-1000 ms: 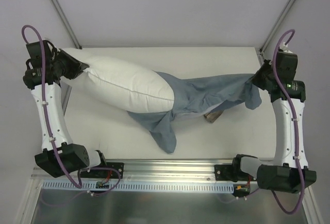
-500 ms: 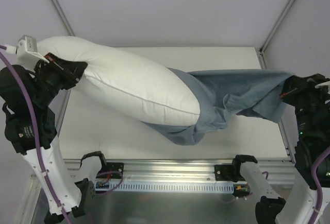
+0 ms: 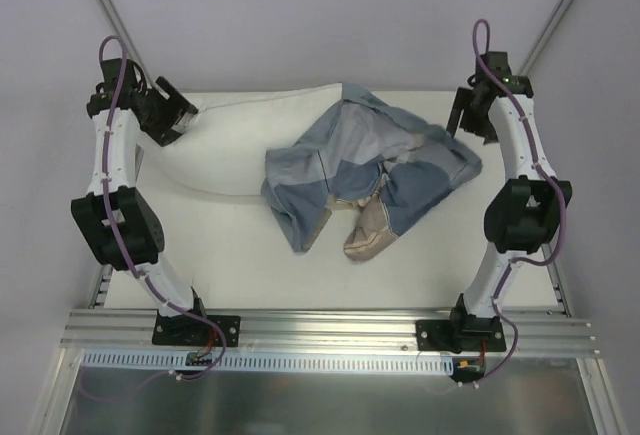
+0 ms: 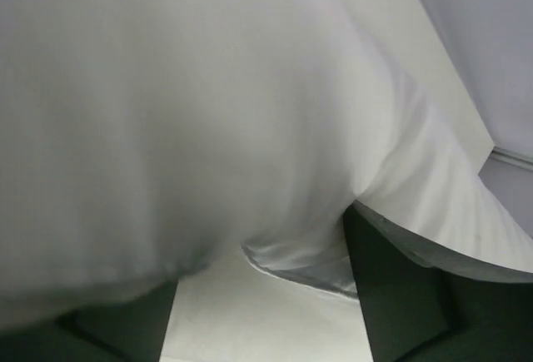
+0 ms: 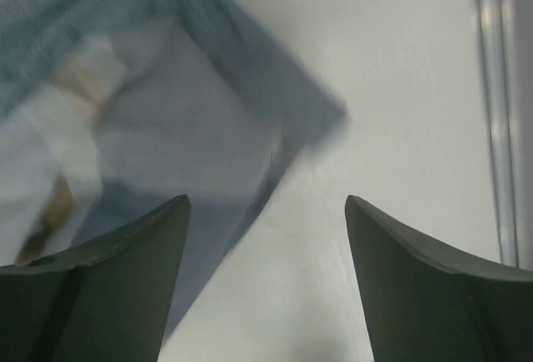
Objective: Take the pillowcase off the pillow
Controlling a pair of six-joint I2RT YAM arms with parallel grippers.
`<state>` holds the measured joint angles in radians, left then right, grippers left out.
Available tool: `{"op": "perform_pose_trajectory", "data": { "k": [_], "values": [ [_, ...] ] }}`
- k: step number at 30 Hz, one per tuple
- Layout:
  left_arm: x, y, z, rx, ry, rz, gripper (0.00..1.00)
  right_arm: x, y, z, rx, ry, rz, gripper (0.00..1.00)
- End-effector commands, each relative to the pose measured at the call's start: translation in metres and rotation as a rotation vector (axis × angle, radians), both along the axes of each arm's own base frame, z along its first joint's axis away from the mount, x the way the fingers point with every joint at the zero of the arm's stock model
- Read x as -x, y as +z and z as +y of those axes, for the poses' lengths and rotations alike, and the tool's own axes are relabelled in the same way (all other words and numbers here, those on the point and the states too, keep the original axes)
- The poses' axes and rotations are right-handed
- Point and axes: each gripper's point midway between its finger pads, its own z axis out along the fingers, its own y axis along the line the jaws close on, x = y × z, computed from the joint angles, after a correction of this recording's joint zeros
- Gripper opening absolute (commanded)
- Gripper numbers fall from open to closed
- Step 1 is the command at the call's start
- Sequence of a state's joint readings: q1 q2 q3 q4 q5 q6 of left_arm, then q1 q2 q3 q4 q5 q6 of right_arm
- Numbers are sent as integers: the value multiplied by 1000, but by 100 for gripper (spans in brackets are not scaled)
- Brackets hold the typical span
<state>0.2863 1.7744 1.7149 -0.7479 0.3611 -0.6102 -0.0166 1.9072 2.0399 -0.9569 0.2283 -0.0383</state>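
Note:
The white pillow lies on the table at the back left. The grey-blue pillowcase is a crumpled heap at the centre, over the pillow's right end, with paler tan folds at its front. My left gripper hangs open at the pillow's left end. In the left wrist view the pillow fills the frame and a corner of it sags between the spread fingers, unclamped. My right gripper is open just right of the heap. The right wrist view shows the pillowcase, blurred, up and left of the gripper.
The table's right edge rail runs close by the right gripper. A metal rail holding both arm bases crosses the near edge. Slanted frame struts stand at the back corners.
Both grippers went from shut to open. The pillow and pillowcase, stretched in the air between them before, have dropped onto the table, the pillowcase in a heap. Both arms have come down toward the table.

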Motion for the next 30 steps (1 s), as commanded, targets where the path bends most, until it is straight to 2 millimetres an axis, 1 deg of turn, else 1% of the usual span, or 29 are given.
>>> {"op": "perform_pose_trajectory", "data": {
  "k": [1,2,3,4,6,7,8,9,10,11,12,13,14,15,17,18,19,20,21,22,23,24,26,27,28,29,30],
  "values": [
    [11,53,0,-109,-36,-147,78,50,50,18,-46,57,-87,81],
    [12,55,-1,-114,-40,-151,78,54,53,21,-67,58,-113,83],
    [14,61,0,-130,-45,-165,79,63,58,26,-87,69,-153,85],
    [14,64,0,-139,-49,-174,79,68,60,35,-98,90,-170,89],
    [17,71,0,-160,-53,-192,80,76,66,43,-128,112,-219,91],
    [18,73,0,-170,-50,-197,81,90,64,47,-140,128,-227,92],
    [20,77,-1,-182,-54,-207,81,94,64,52,-148,148,-241,93],
    [22,79,-6,-189,-68,-214,81,101,61,61,-149,177,-237,93],
    [23,79,-8,-203,-69,-213,81,107,57,67,-151,197,-234,94],
    [25,81,-9,-218,-77,-218,81,119,44,74,-154,220,-210,94],
    [28,80,-11,-229,-80,-219,81,126,38,90,-155,266,-198,94],
    [28,80,-15,-238,-92,-220,82,132,31,99,-159,290,-184,95],
    [27,75,-16,-241,-98,-208,83,142,11,106,-151,312,-146,96],
    [26,71,-16,-236,-101,-199,83,150,0,128,-149,380,-120,97],
    [23,63,-20,-214,-120,-183,83,162,-22,147,-167,397,-72,99],
    [20,56,-22,-203,-129,-166,83,171,-46,165,-166,442,-14,99],
    [19,53,-24,-194,-135,-160,83,175,-58,172,-166,452,16,100],
    [18,49,-30,-180,-152,-152,83,177,-67,176,-160,443,43,100],
    [17,48,-34,-177,-163,-150,84,179,-81,186,-144,463,86,99],
    [16,46,-36,-177,-172,-149,84,178,-87,191,-138,470,99,99],
    [14,42,-45,-176,-197,-141,85,173,-92,199,-135,478,95,100],
    [13,42,-51,-170,-214,-143,86,169,-103,208,-119,493,126,100],
    [11,34,-62,-165,-247,-129,86,160,-110,219,-111,491,133,100],
    [12,31,-75,-165,-278,-125,87,154,-119,225,-106,490,143,100],
    [12,23,-81,-166,-295,-105,87,144,-122,228,-96,478,111,97],
    [12,19,-87,-167,-304,-95,87,141,-130,229,-93,453,113,97],
    [13,13,-94,-166,-316,-83,86,139,-139,227,-78,434,123,99]
  ]
}}
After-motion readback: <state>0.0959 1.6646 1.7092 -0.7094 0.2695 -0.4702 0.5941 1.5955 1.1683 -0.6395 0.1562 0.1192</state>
